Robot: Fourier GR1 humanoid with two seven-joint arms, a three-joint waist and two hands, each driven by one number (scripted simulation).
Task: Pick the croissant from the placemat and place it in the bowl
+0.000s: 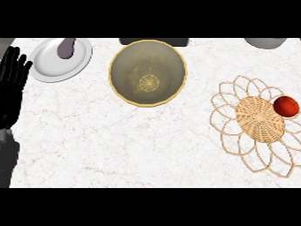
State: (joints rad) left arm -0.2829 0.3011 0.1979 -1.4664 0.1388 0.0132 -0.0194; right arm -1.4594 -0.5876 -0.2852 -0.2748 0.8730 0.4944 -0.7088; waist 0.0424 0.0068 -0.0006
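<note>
Head view. The bowl (132, 66), gold-rimmed and with nothing in it, stands near the counter's (114, 150) far edge. Right of the bowl and a little nearer the robot lies the woven placemat (255, 122), apart from the bowl. No croissant shows on it. What sits there is a round red fruit (286, 106) on the mat's side away from the bowl.

Left of the bowl, a white plate (48, 66) carries a greyish-purple piece (66, 47). Further left, the left hand (6, 95) rests at the picture's edge, fingers straight and upward, holding nothing. The right hand does not show, so its fingers cannot be judged.

The pick has not begun. The right hand is probably the better choice: come down over the fruit, curl round it, and lift clear before crossing. The bare counter between mat and bowl leaves room. The mat's looped edge and the bowl's rim are the things to clear.
</note>
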